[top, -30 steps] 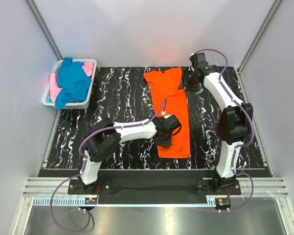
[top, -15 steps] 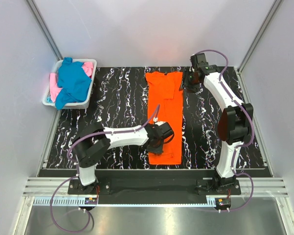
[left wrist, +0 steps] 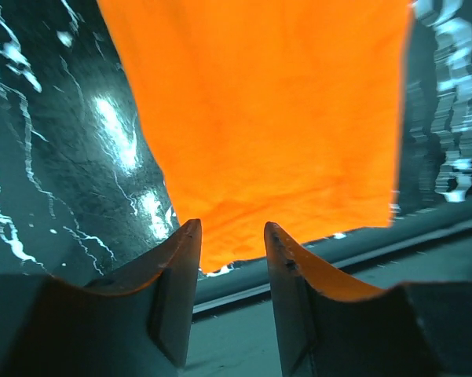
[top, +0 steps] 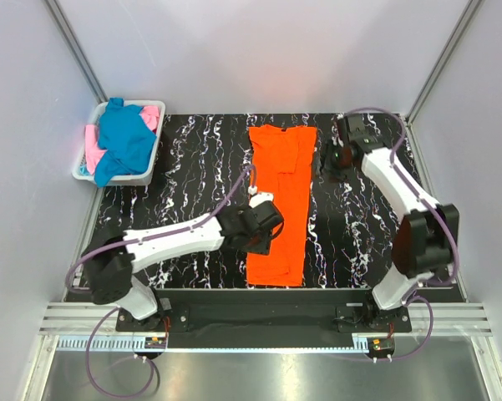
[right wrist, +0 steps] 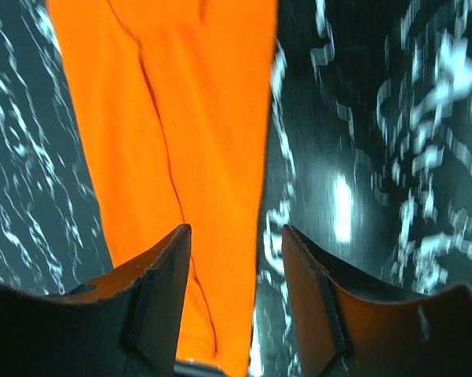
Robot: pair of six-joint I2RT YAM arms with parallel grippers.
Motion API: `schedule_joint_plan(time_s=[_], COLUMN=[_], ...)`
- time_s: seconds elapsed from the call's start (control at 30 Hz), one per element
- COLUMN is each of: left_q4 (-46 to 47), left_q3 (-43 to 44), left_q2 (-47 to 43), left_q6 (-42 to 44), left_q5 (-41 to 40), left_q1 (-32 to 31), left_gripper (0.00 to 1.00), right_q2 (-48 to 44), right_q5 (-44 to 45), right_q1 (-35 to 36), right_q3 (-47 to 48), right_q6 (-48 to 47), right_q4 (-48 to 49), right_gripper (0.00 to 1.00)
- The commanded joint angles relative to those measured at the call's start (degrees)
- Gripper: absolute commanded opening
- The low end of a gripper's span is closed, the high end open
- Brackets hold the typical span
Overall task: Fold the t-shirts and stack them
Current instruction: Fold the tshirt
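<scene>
The orange t-shirt (top: 284, 180) lies flat on the table as a long narrow strip, folded lengthwise, collar end far and hem near the front edge. My left gripper (top: 257, 238) hovers at the strip's left edge near the hem, open. In the left wrist view nothing sits between its fingers and the orange cloth (left wrist: 259, 102) lies beyond them. My right gripper (top: 330, 160) stands open just right of the shirt's far end. In the right wrist view the orange shirt's (right wrist: 188, 118) right edge runs below the open gap. A teal-blue t-shirt (top: 124, 138) and a pink t-shirt (top: 92, 154) are heaped in the basket.
The white plastic basket (top: 153, 154) stands at the far left corner of the black marbled table (top: 192, 159). White walls with metal rails close in the sides and back. The table's front edge (left wrist: 361, 251) lies right beyond the shirt's hem.
The left gripper has opened, let go of the orange shirt and drawn back to the left. The shirt now lies straighter. The right gripper has shifted toward the front.
</scene>
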Motion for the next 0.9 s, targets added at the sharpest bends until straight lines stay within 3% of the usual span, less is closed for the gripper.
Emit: schedule_joint_plan(time_s=[0.0,0.13,0.3,0.47,0.87], left_q4=[0.2,1.3,9.6,24.6,35.3], left_q3=[0.8,-5.5,-14.9,-28.5,-32.4], left_q2=[-4.9,-7.6,-12.1,-17.8,-15.3], left_q6=[-0.4,-4.7,-7.2,-9.0,-10.6], left_q5=[-3.7,-2.2,5.5,20.4,31.6], left_q1=[0.0,0.4,3.8,10.6,12.7], left_gripper=[0.44,0.44,0.45,0.46,0.46], right_q2=[-8.9,-17.3,-26.4,-34.8,-36.8], right_q5=[-2.6,-6.2,-3.5,-3.4,-3.9], right_q1=[0.0,2.5,10.7,15.8,20.9], right_q3=[-9.5,-26.1,-37.1,-43.1,-51.3], right_q6=[3.7,7.5,14.9,21.6,28.2], right_q4=[3.4,6.9,7.9,9.1,13.3], right_gripper=[0.58,0.6,0.63,0.64,0.65])
